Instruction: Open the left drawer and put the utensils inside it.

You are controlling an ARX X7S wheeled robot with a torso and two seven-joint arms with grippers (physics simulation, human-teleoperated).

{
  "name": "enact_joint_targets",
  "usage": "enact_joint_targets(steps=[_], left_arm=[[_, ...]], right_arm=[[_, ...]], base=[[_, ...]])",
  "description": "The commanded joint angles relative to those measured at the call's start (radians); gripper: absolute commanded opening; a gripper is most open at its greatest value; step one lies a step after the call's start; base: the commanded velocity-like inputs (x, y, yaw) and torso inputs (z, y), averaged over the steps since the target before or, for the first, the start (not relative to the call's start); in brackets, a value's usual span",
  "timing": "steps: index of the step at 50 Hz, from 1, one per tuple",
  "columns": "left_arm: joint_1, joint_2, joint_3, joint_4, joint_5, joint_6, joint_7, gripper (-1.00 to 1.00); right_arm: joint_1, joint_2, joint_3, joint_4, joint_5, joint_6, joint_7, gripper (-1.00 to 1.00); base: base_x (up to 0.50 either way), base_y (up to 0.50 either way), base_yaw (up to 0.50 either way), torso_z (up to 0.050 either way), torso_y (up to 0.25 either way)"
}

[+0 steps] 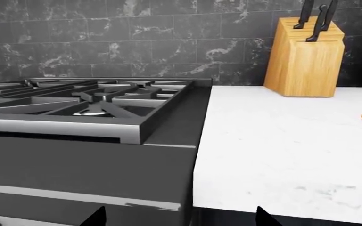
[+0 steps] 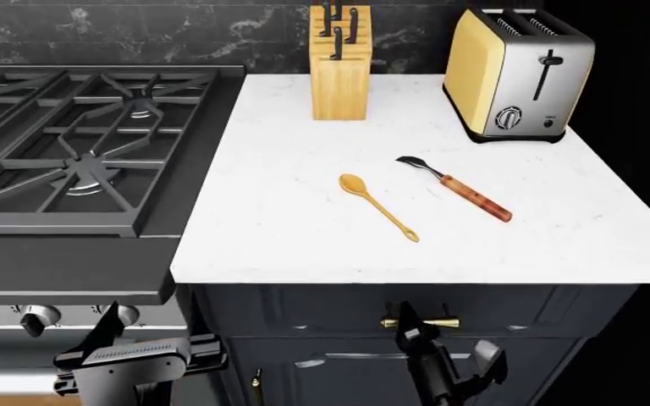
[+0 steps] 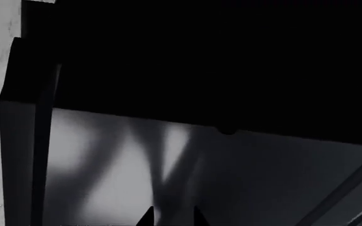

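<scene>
Your right gripper (image 2: 406,326) sits low at the front of the cabinet, its dark fingers (image 2: 404,317) against the short brass bar handle (image 2: 447,322) of the wide dark blue-grey left drawer (image 2: 302,306), which is closed beneath the white marble countertop (image 2: 291,228). Whether those fingers are spread or clamped on the bar cannot be told: the head view hides the tips, and the right wrist view gives only dark panel surfaces and two small finger points (image 3: 148,216).

Your left gripper (image 2: 133,355) hangs lower left, in front of the black gas stove (image 2: 77,144) and its knobs (image 2: 34,320). Its tips (image 1: 96,217) stand wide apart at the edge of the left wrist view, holding nothing.

On the counter the slim golden wooden spoon (image 2: 377,205) lies diagonally, bowl toward the far left. Just right of it, apart, lies the dark-tined fork with reddish-brown riveted handle (image 2: 456,189), roughly parallel. Farther back stand a pale wooden knife block with black-handled knives (image 2: 340,61) and, to the right, a yellow and chrome toaster (image 2: 515,74).
</scene>
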State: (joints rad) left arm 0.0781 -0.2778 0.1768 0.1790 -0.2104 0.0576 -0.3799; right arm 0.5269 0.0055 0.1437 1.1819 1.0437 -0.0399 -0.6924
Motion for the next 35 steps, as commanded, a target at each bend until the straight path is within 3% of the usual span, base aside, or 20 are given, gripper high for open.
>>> enact_joint_targets(steps=[1, 12, 35], left_arm=[[0.003, -0.006, -0.002, 0.006, 0.003, -0.001, -0.011, 1.00], [0.009, -0.011, 0.002, 0.016, 0.009, 0.000, -0.020, 1.00], [0.006, -0.017, 0.014, 0.020, 0.005, -0.013, -0.027, 1.00]], right_arm=[[-0.134, 0.012, -0.045, -0.234, 0.019, 0.053, 0.038, -1.00], [-0.252, 0.019, -0.090, -0.396, 0.036, 0.057, 0.077, -1.00], [-0.406, 0.028, -0.142, -0.488, 0.077, 0.004, 0.020, -1.00]], base=[[0.00, 0.00, 0.00, 0.000, 0.000], [0.00, 0.00, 0.00, 0.000, 0.000], [0.00, 0.00, 0.00, 0.000, 0.000]])
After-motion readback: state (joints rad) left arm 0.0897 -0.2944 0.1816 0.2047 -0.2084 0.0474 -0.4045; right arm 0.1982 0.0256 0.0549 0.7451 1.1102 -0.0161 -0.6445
